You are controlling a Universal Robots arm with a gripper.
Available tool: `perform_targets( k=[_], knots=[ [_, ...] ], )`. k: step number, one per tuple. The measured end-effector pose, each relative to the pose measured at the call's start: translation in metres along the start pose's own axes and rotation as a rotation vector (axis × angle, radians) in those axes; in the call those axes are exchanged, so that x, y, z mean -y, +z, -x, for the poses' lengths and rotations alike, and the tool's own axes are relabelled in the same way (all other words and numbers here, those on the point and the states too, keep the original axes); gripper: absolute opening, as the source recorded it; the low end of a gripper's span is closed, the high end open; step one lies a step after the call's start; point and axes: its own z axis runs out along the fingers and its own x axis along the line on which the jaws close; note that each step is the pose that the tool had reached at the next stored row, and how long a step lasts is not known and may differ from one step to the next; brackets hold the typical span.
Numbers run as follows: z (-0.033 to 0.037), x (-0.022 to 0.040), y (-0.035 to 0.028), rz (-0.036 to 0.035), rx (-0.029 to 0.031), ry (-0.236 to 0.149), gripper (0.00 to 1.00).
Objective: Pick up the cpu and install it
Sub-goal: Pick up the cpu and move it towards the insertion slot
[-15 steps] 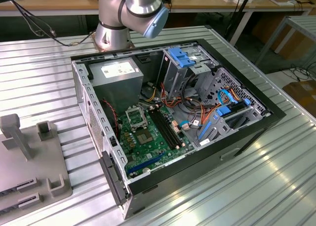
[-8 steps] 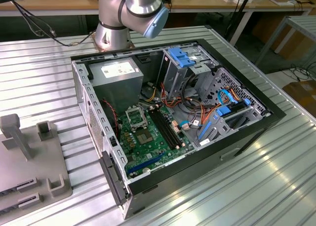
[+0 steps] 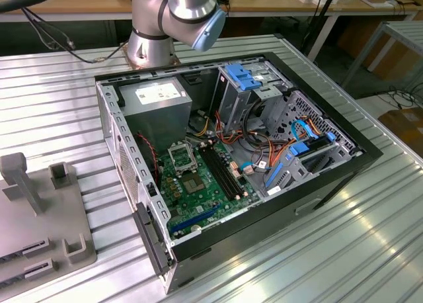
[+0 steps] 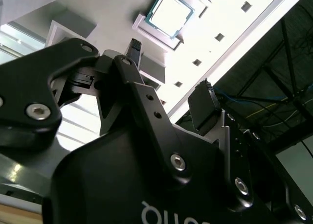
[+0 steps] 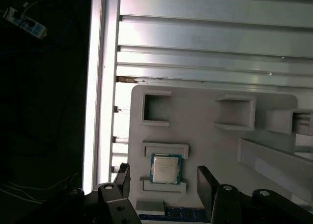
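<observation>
A ribbed metal table [image 3: 344,250] carries everything in the exterior view. On it lies an open black computer case [image 3: 264,217], its side panel off and its inside facing up. The silver and blue arm [image 3: 178,12] rises from its base just behind the case.

On the exterior view's left, well apart from the case, a pale grey fixture tray [image 3: 39,217] lies flat on the table with raised blocks and pockets on it.

Inside the case, a grey power supply [image 3: 158,98] fills the corner near the arm's base. A green motherboard [image 3: 205,190] covers the floor beside it. On the board sit a silver socket frame [image 3: 180,157] and, just beside it, long black memory slots [image 3: 221,174].

In both wrist views the gripper [image 5: 164,180] [image 4: 170,63] hangs over the fixture tray [image 5: 205,141], its 2 black fingers [image 5: 122,177] spread wide apart and gripping nothing.

The cpu [image 5: 166,168] [image 4: 171,12] lies flat on the tray, metal top up, seated between 2 short raised grey bars [image 5: 165,149]. In the first wrist view it appears between the 2 fingers and clear of both, untouched.
</observation>
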Motion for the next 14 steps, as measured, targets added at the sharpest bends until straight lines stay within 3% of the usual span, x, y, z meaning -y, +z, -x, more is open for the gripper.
perform_targets(
  k=[7, 14],
  knots=[
    [-0.0002, 0.0076, 0.0119, 0.0002, 0.0002, 0.0, 0.66],
    [-0.0002, 0.0115, 0.0246, 0.0, 0.0, 0.0, 0.66]
  ],
)
